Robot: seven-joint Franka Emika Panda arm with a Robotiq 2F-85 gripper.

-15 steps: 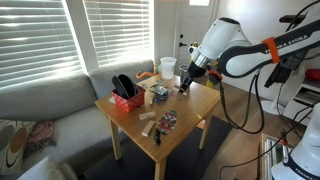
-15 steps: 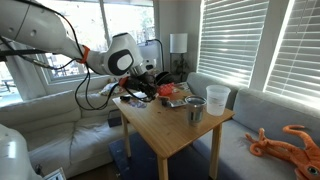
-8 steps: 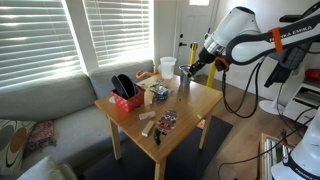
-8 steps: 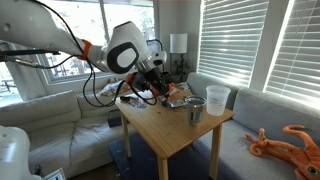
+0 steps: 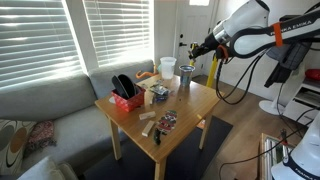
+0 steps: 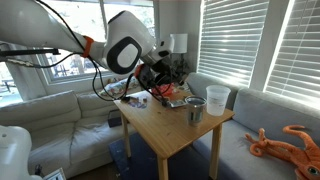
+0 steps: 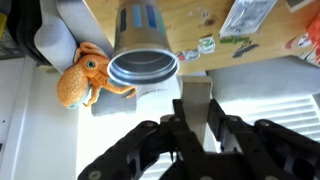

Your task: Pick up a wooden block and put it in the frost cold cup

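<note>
Raised the gripper well off the wooden table since a second ago: then low beside the cups, now high over the far corner. Holds the wooden block clamped upright between both fingers.

Leaves open air on every side of the gripper and below it, down to the frost cold cup. Finds that cup near the far edge, just beside the taller white cup. Places the red-and-black basket along the window side, near the cups but apart, and some loose small pieces toward the front edge, with bare wood between.

Looks down, in the wrist view, on the cup's open rim, close to the table's edge, with an orange octopus toy just past it on grey upholstery. Shows the toy again in an exterior view, lying on the sofa beyond the table.

Closes the room in with slatted blinds behind and a dark rug under the table legs.
</note>
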